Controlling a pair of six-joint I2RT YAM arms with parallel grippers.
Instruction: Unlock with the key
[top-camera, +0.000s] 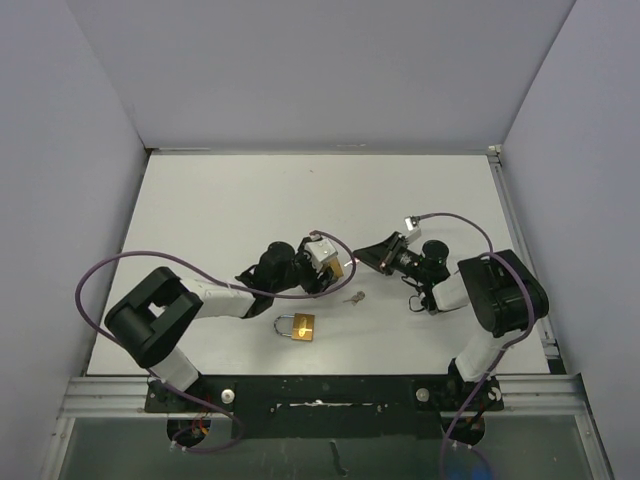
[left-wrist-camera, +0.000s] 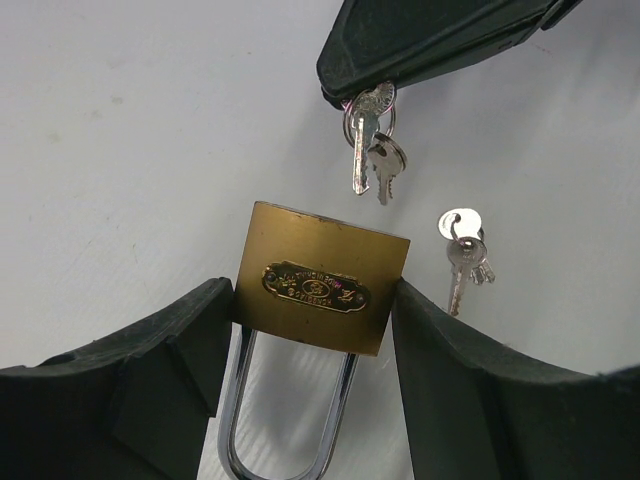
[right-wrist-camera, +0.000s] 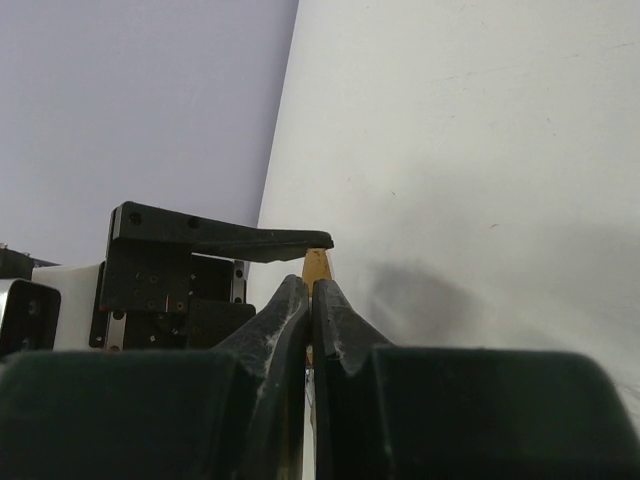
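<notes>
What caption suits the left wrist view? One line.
Left gripper grips a brass padlock; shut right gripper dangles keys before it; spare keys lie beside.

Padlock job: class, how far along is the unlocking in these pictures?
Done: the left gripper clamps the brass padlock, and the right gripper pinches the keys. In hand: the keys hang near the padlock's body, none inserted. Left: insert a key, turn it, free the shackle, which looks closed.
</notes>
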